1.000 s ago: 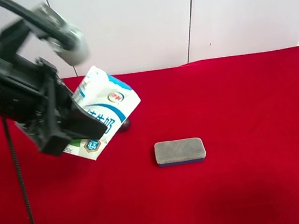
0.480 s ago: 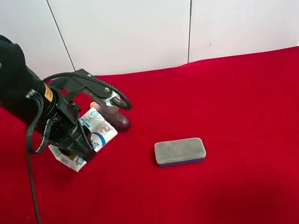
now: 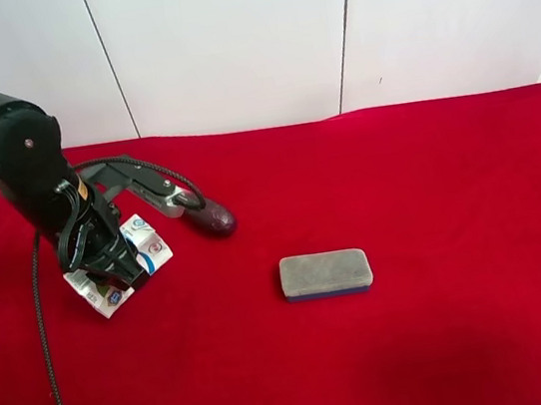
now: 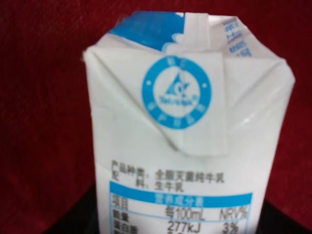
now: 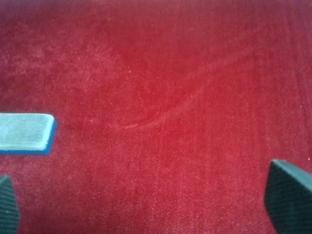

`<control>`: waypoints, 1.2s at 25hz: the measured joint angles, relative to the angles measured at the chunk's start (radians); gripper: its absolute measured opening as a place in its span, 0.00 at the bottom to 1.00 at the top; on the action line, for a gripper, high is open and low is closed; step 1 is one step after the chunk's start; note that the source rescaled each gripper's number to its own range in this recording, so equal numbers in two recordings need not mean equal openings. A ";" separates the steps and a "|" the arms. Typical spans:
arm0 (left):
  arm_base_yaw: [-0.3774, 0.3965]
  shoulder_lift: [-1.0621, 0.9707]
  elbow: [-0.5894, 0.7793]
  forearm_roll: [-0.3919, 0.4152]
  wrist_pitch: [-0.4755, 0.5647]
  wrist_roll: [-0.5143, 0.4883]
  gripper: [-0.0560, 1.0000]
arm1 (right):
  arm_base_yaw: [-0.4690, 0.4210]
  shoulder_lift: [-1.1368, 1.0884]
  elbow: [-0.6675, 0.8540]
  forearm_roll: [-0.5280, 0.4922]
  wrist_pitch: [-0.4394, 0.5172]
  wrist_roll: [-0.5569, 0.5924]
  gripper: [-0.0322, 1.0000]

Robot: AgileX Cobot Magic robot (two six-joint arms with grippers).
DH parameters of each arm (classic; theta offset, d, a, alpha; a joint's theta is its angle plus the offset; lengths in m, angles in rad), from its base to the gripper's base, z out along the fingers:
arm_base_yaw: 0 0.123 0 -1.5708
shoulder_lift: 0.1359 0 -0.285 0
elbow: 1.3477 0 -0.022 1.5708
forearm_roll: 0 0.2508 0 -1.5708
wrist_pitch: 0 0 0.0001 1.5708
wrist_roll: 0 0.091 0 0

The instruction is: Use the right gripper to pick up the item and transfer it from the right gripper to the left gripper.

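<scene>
A white and blue milk carton (image 3: 148, 250) sits low over the red cloth at the exterior high view's left, tilted and partly hidden by the arm. It fills the left wrist view (image 4: 185, 122), so this black arm is the left one. My left gripper (image 3: 109, 269) is shut on the carton. My right gripper (image 5: 146, 202) is open and empty over bare cloth, with its dark fingertips (image 5: 290, 195) far apart. The right arm is out of the exterior high view.
A grey block with a blue base (image 3: 326, 273) lies in the middle of the red cloth (image 3: 451, 197); it also shows in the right wrist view (image 5: 24, 132). A dark oval object (image 3: 215, 220) lies just beside the left arm. A black cable (image 3: 49, 375) hangs down from that arm.
The left arm has dropped and swung towards the exterior high view's left, bringing the milk carton down from mid-air to just above the cloth. The grey block has not moved.
</scene>
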 joint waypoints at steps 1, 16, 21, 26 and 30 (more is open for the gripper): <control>0.000 0.002 0.000 0.000 -0.009 0.001 0.05 | 0.000 0.000 0.000 0.000 0.000 0.000 1.00; 0.000 -0.090 -0.053 0.000 0.151 -0.066 0.99 | 0.000 0.000 0.000 0.000 0.000 0.000 1.00; 0.000 -0.266 -0.138 0.000 0.376 -0.094 1.00 | 0.000 0.000 0.000 0.000 0.000 0.000 1.00; 0.000 -0.500 -0.146 0.000 0.493 -0.111 1.00 | 0.000 0.000 0.000 0.000 0.000 0.000 1.00; 0.000 -0.701 -0.094 -0.002 0.529 -0.143 1.00 | 0.000 0.000 0.000 0.000 0.000 0.000 1.00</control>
